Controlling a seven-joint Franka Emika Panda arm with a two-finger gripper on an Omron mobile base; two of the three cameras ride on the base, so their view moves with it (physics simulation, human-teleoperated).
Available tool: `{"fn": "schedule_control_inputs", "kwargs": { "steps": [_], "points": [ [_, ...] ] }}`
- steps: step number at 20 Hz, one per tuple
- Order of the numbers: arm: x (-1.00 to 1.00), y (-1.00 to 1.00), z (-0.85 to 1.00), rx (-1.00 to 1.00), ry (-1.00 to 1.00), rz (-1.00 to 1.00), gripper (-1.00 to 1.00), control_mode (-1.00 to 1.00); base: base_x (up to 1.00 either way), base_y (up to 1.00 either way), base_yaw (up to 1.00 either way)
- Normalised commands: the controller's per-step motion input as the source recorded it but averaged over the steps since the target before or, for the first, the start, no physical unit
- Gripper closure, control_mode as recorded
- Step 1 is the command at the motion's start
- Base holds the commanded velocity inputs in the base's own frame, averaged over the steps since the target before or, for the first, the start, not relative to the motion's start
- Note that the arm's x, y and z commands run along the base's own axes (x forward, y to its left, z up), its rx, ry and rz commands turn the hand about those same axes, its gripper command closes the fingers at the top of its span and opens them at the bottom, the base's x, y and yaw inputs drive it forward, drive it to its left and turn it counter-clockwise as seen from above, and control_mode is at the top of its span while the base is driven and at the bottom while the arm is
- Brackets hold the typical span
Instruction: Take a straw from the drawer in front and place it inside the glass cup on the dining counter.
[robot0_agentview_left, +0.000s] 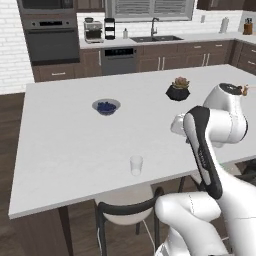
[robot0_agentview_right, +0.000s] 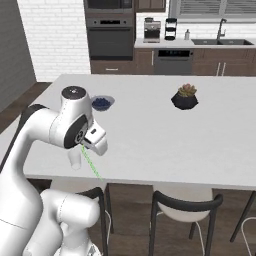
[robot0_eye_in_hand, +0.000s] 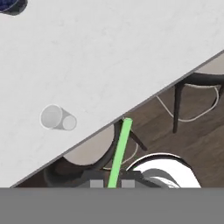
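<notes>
The hand view gives the grip: gripper (robot0_eye_in_hand: 109, 183) pinched narrow on the straw (robot0_eye_in_hand: 119, 151), a light green stick running up from between the finger tips toward the near edge of the dining counter (robot0_eye_in_hand: 109, 52). That view also looks down into the glass cup (robot0_eye_in_hand: 56, 117), standing on the white top left of the straw, apart from it. The right base view shows the straw (robot0_agentview_right: 91, 164) as a thin green line slanting down from the wrist, its lower end over the counter's near edge; the cup is partly visible left of the straw there. The left base view shows the glass cup (robot0_agentview_left: 136, 165) upright near the near edge of the dining counter (robot0_agentview_left: 60, 150), with the arm to its right; the straw and the finger tips cannot be made out in that view.

On the white top: grey bowl (robot0_agentview_left: 106, 106) with dark blue contents toward the far left, and a black pot with a succulent (robot0_agentview_left: 178, 89) toward the far right, both well apart from the cup. Chairs (robot0_agentview_right: 186, 210) with dark frames and pale seats tuck under the near side. Floor is dark wood. Far wall: white brick, dark brown cabinets, built-in oven (robot0_agentview_right: 110, 35), coffee machine (robot0_agentview_right: 151, 30), dishwasher (robot0_agentview_left: 119, 60), sink with tap (robot0_agentview_left: 155, 36), window with blinds. No readable writing or brand anywhere.
</notes>
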Motion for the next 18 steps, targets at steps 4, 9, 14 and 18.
{"fn": "schedule_control_inputs", "kwargs": {
  "steps": [4,9,14,18],
  "points": [
    [-0.09,0.11,0.93,0.34,-0.25,0.08,1.0,-1.0,0.0,0.0,0.0],
    [-0.08,0.09,0.9,0.42,-0.25,0.12,1.0,-1.0,0.0,0.0,0.0],
    [0.0,0.36,0.62,0.41,-0.19,0.09,1.0,-1.0,0.0,0.0,0.0],
    [0.11,0.64,0.24,0.34,-0.06,0.05,1.0,-1.0,0.0,0.0,0.0]
  ]
}}
